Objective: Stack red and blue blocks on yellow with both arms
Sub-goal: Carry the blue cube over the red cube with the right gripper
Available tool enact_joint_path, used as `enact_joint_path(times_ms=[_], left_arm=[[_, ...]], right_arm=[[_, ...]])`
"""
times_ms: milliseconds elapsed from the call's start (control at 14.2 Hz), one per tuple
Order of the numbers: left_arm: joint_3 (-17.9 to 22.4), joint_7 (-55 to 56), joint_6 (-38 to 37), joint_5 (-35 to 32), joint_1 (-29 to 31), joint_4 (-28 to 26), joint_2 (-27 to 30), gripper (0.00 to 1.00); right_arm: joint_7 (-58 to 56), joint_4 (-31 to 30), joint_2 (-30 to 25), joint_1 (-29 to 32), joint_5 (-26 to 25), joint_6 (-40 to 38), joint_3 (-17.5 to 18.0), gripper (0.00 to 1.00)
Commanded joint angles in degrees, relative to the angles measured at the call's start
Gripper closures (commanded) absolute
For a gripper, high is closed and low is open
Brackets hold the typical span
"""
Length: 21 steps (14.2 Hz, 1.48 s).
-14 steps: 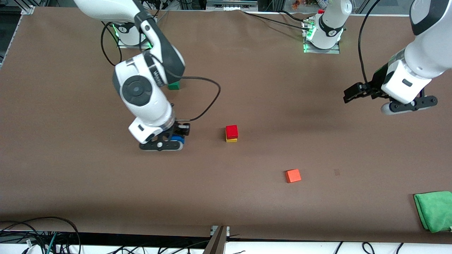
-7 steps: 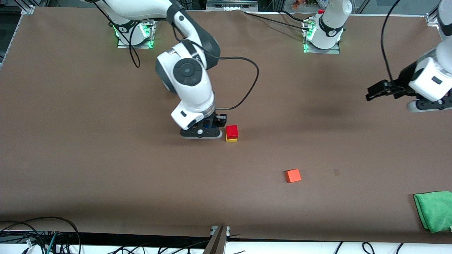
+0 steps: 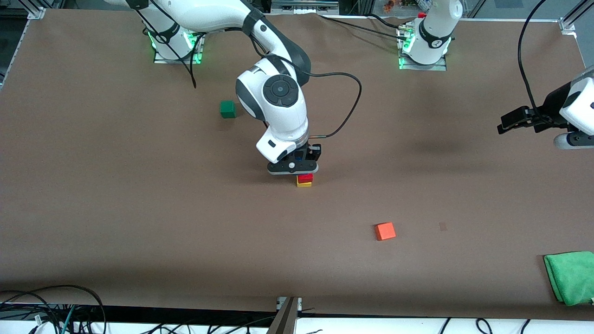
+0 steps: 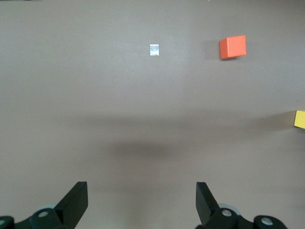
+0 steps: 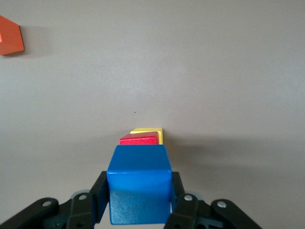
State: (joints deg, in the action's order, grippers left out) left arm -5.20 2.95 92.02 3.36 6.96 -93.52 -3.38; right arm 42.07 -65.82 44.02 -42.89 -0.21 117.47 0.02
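Gripping the blue block (image 5: 139, 183) squarely, right gripper (image 3: 293, 168) jaws hover over red block (image 3: 305, 176).

- no readable text, labels, brands or numbers on the cubes, the cloth or the table surface
- left arm's base (image 3: 424, 44) has a small round dark badge with a mark on it, too small to read
- right arm's base (image 3: 174, 35) has the same kind of badge, also not legible
- small pale tag (image 4: 154, 49) on the table near the orange cube (image 4: 232, 46), nothing legible on it
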Motion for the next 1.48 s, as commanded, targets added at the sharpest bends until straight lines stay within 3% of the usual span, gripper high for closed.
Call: enact_joint_path(times_ms=[0,919,1131,1201,1343,1413], left_arm=[[5.53,-0.49,-0.52,-1.16,-5.71,-0.79,0.92,0.00],[6.17,-0.32,-0.70,-1.51,-5.82,0.00,-0.57,0.00],[6.35,-0.84,-3.68,-1.60,-5.73,2.10,-1.09,0.00],[6.35,-0.50,-4.04,-1.60,-5.73,2.29,-1.27,0.00],[6.00,-0.23,-3.52,-3.52,-5.91,2.37,-1.45,0.00],[5.82,-0.14,-3.43,-3.88,-5.91,2.46,-1.45,0.00]], right_arm=[[1.00,2.54,2.47,-1.40,0.30,1.61,-0.81,0.64],[0.73,2.54,4.32,-1.40,-0.05,3.90,-1.33,0.64],[0.73,2.54,4.58,-1.40,-0.05,4.08,-1.33,0.62],[0.73,2.54,4.67,-1.40,-0.05,4.08,-1.33,0.57],[0.74,2.54,4.67,-1.40,-0.05,4.08,-1.33,0.00],[0.73,2.54,4.59,-1.40,-0.05,4.08,-1.33,0.00]])
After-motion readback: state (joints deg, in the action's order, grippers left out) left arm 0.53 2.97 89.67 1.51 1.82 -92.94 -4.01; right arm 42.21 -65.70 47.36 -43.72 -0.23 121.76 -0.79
